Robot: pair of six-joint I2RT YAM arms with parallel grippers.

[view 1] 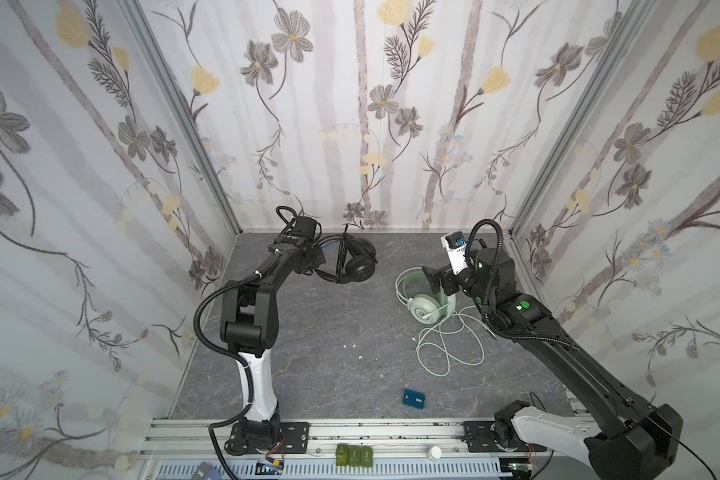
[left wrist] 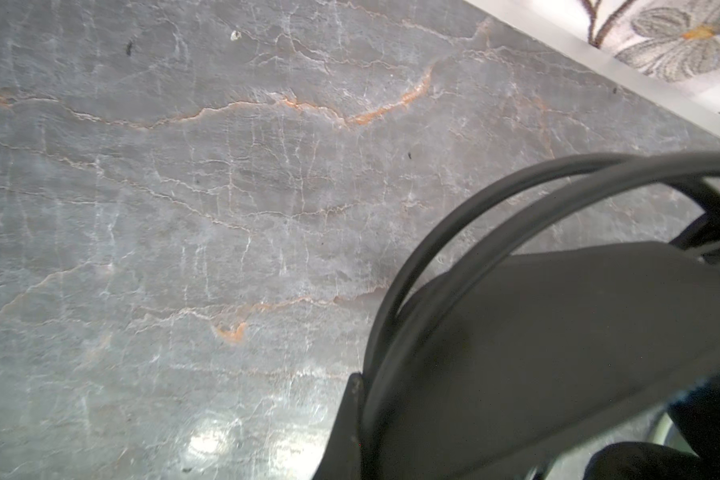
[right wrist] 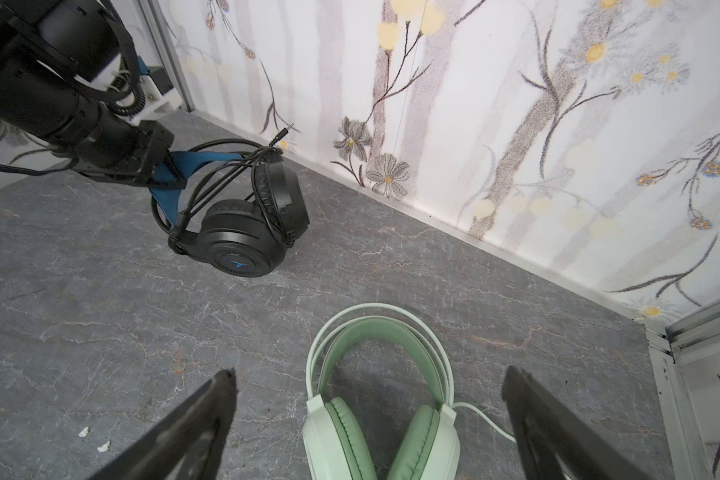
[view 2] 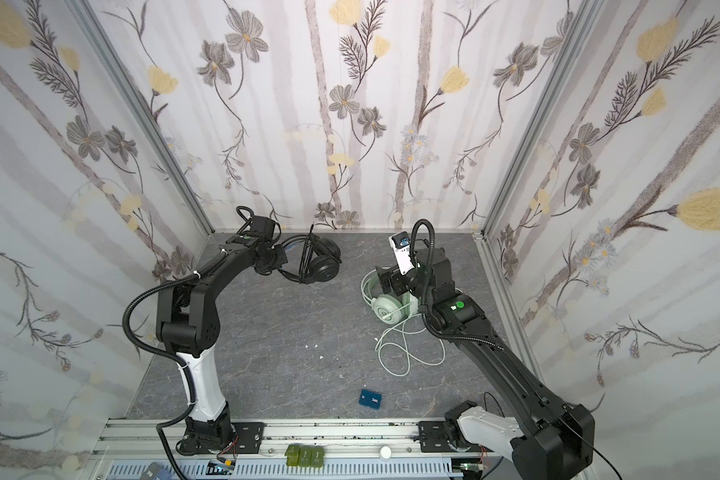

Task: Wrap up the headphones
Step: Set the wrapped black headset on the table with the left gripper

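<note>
While the left gripper (right wrist: pixel 165 168) is clamped on the blue inner headband (right wrist: pixel 196 160) of the black headphones (right wrist: pixel 246 235), the right gripper (right wrist: pixel 368 374) stands fully spread, holding nothing; in both top views the black headphones (view 1: pixel 356 259) (view 2: pixel 323 266) sit slightly left of centre over the table (view 1: pixel 329 332), close to the far wall (view 1: pixel 350 124); cannot tell whether the ear cups rest on the table or hang just above it; black cable (right wrist: pixel 208 183) is looped in several turns across the headband and over the cups, its plug (right wrist: pixel 284 132) sticking up toward the far wall; left wrist view gives mostly marbled table plus thin black arcs of the headset frame (left wrist: pixel 454 232) close to the lens, blurred, grip itself not visible there; green headphones (view 1: pixel 425 307) (right wrist: pixel 379 415) lie flat on the table, far right, headband arching toward the far left; right gripper (view 1: pixel 433 276) hovers just above them, one finger (right wrist: pixel 208 415) on each side of the cups, apart from them; pale cable (view 1: pixel 449 349) runs from a cup and lies in loose loops on the table, near side of the green headset; small blue box (view 1: pixel 413 399) lies flat toward the near edge, roughly centre-right, well apart from both headsets and both grippers.
</note>
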